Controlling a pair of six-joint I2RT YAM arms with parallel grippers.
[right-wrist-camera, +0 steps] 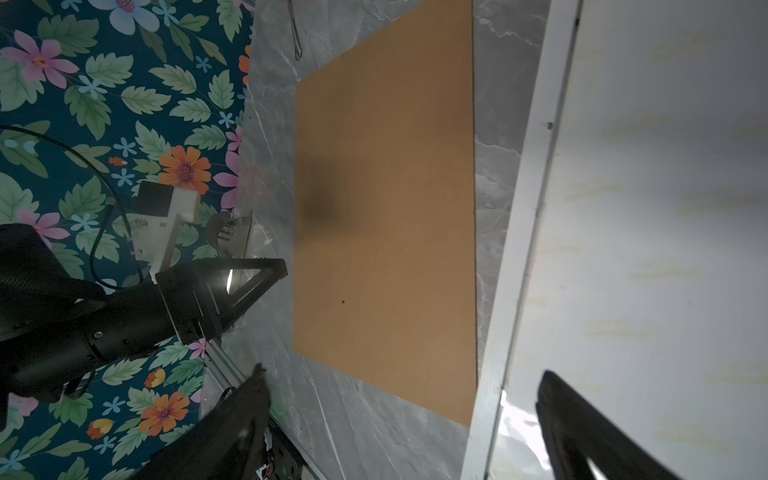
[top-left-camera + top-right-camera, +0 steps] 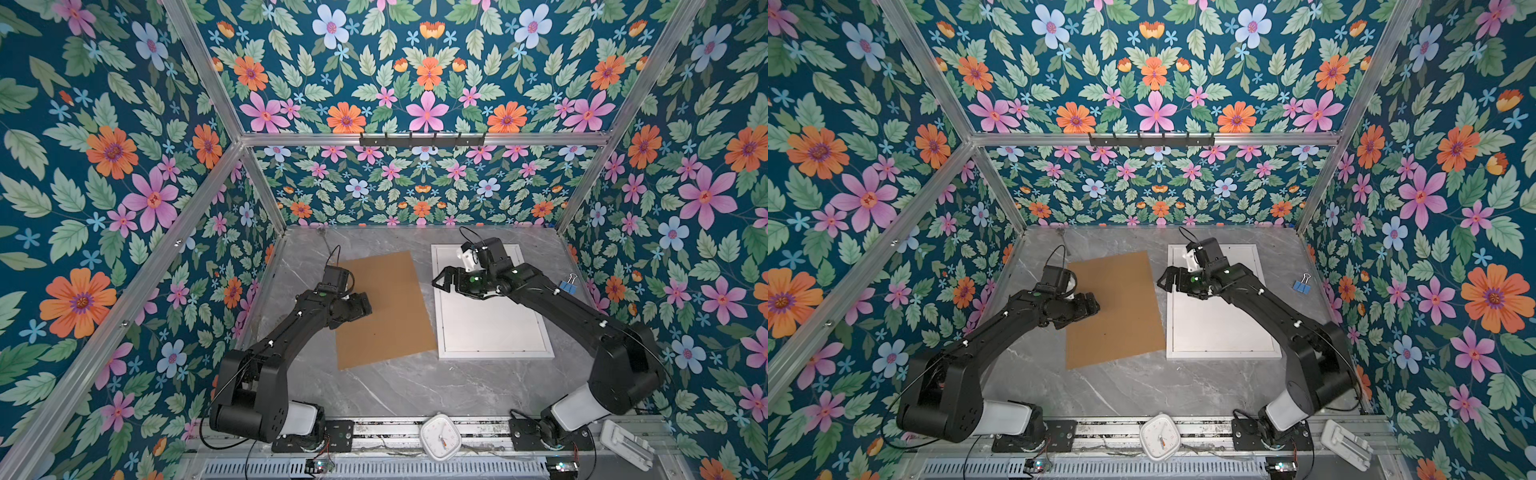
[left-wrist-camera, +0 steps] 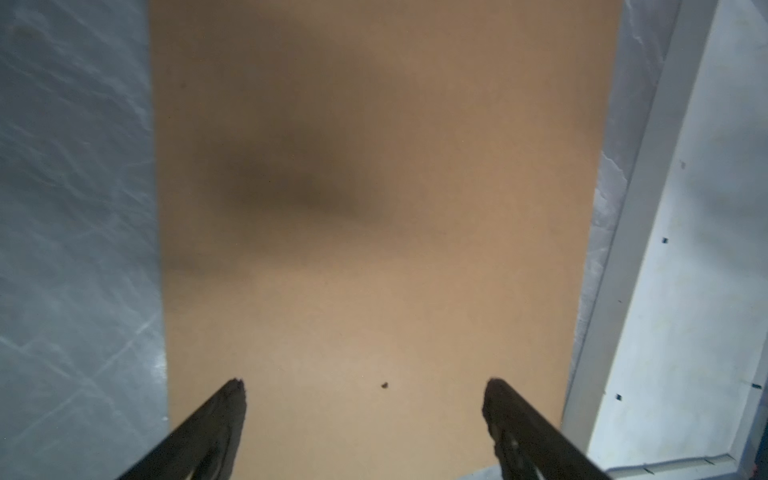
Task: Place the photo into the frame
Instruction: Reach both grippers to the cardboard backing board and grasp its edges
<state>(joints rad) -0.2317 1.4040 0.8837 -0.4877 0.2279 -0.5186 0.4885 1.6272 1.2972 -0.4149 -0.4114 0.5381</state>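
Though unclear overhead, left tool [image 3: 365,384] wide above brown board [image 3: 374,249].

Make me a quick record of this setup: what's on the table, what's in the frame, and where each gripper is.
table: grey marble top
frame: white, lying flat on the right
inside frame: white glossy sheet; no printed side visible
brown board: flat, beside the frame on its left
left gripper: open, empty, above the brown board
right gripper: open, empty, above the frame's left edge
extras: blue binder clip right of the frame; clock on the front rail
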